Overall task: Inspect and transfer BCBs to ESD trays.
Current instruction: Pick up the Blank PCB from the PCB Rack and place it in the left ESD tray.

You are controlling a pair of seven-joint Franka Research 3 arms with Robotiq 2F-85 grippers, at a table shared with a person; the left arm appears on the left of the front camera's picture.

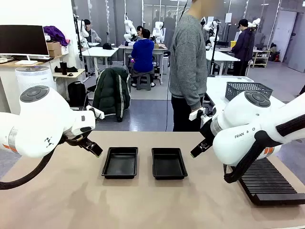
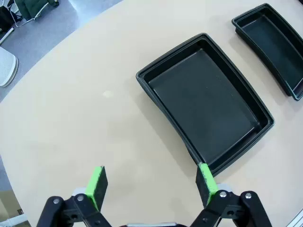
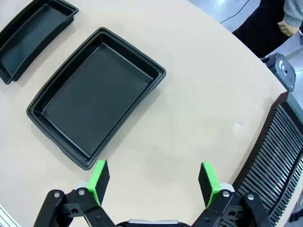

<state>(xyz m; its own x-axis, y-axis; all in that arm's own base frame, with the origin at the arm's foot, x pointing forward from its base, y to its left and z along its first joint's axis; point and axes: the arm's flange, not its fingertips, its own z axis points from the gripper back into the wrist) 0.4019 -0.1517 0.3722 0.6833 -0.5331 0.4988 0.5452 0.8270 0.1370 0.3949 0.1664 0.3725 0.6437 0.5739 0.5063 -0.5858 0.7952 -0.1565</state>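
The left gripper [image 2: 151,182] hung wide and empty, the left ESD tray [image 2: 203,104] just beyond its picture-right finger, long axis slanting away. The right gripper [image 3: 154,177], equally wide, had the slotted rack [image 3: 279,156] beside one finger and the right ESD tray [image 3: 94,99] beyond the other.

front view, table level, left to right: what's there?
left gripper → left ESD tray → right ESD tray → right gripper → black slotted rack. Both trays hold nothing.
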